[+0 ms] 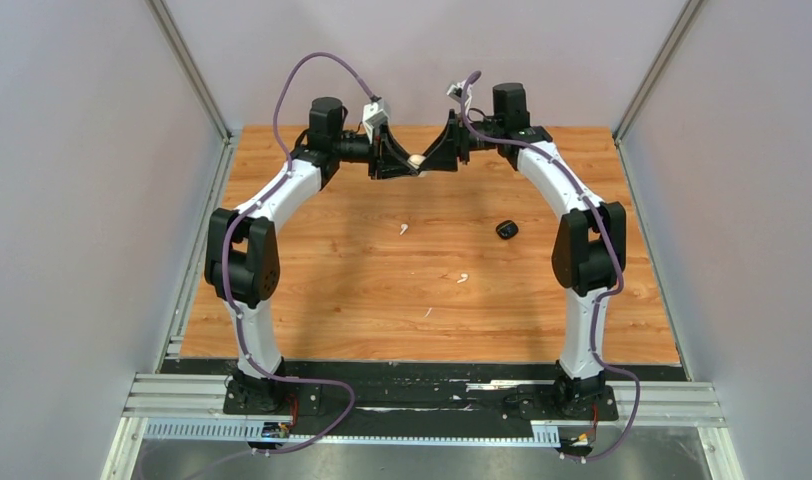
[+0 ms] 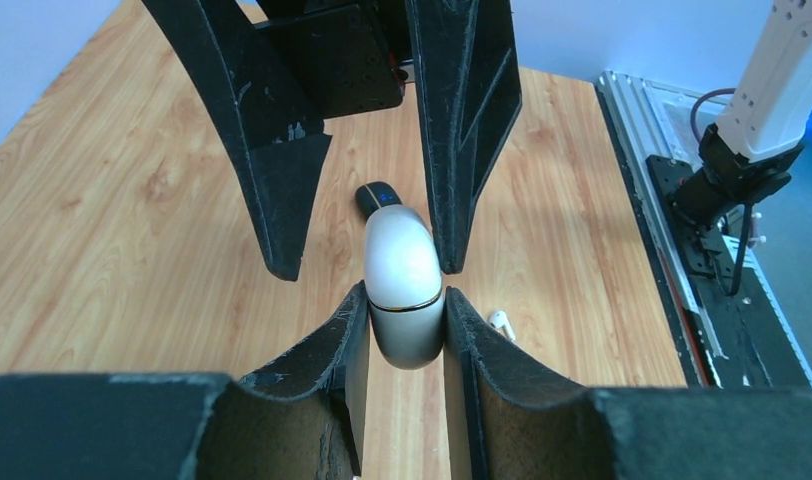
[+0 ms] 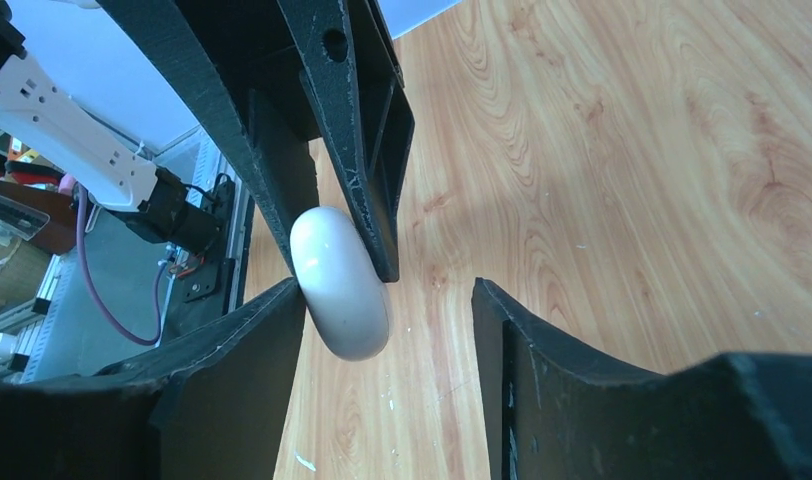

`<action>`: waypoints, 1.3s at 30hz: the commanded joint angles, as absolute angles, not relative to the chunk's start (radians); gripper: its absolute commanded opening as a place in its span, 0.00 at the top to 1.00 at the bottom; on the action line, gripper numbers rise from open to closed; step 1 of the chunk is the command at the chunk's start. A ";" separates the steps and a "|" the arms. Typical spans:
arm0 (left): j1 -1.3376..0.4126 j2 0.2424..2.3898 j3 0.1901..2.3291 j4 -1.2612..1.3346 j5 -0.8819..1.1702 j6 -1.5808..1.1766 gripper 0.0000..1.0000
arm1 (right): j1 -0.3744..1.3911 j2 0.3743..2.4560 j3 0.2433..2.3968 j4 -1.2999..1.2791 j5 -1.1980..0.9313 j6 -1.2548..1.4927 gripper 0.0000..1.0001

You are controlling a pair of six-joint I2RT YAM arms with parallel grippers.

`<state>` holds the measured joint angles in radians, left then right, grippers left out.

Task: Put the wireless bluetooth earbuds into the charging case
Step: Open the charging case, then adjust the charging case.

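Note:
A white charging case point(image 1: 416, 161) with a thin gold seam hangs in the air over the far middle of the table. My left gripper point(image 1: 409, 166) is shut on it; in the left wrist view the case point(image 2: 404, 285) sits clamped between my fingertips point(image 2: 404, 296). My right gripper point(image 1: 428, 159) meets it from the other side, jaws open around the case point(image 3: 339, 285), the left finger point(image 3: 282, 320) touching it. Two white earbuds lie on the table, one point(image 1: 403, 229) near the middle and one point(image 1: 463, 278) nearer; one shows in the left wrist view point(image 2: 500, 322). No black earbuds are in view.
A small black oval case point(image 1: 507, 229) lies on the wooden table right of centre, also in the left wrist view point(image 2: 379, 195). A tiny white fleck point(image 1: 428, 313) lies nearer the front. Grey walls enclose the table point(image 1: 312, 300) on three sides.

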<state>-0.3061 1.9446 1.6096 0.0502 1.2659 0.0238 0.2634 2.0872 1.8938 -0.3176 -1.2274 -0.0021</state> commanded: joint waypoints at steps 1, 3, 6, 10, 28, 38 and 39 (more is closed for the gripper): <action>-0.318 1.886 1.661 0.081 1.337 0.025 1.00 | 0.228 2.131 1.976 -0.295 -1.180 -0.013 0.40; -0.320 1.889 1.674 0.051 1.340 0.049 1.00 | 0.216 2.137 1.999 -0.295 -1.180 -0.012 0.40; -0.322 1.893 1.683 0.036 1.342 0.058 1.00 | 0.209 2.140 2.022 -0.292 -1.175 -0.012 0.40; -0.322 1.901 1.688 0.045 1.331 0.042 1.00 | 0.207 2.136 2.020 -0.288 -1.188 -0.007 0.40; -0.286 1.996 1.597 0.801 1.295 -0.694 1.00 | 0.209 2.060 1.921 -0.144 -1.355 0.180 0.45; -0.287 1.990 1.591 0.800 1.304 -0.692 1.00 | 0.219 2.096 1.917 0.097 -1.379 0.422 0.53; -0.287 1.990 1.591 0.799 1.304 -0.692 1.00 | 0.220 2.098 1.916 0.105 -1.379 0.429 0.55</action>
<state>-0.2855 2.0052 1.5818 0.7406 1.2922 -0.6708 0.2066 2.1059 1.9171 -0.0254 -1.3449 0.3264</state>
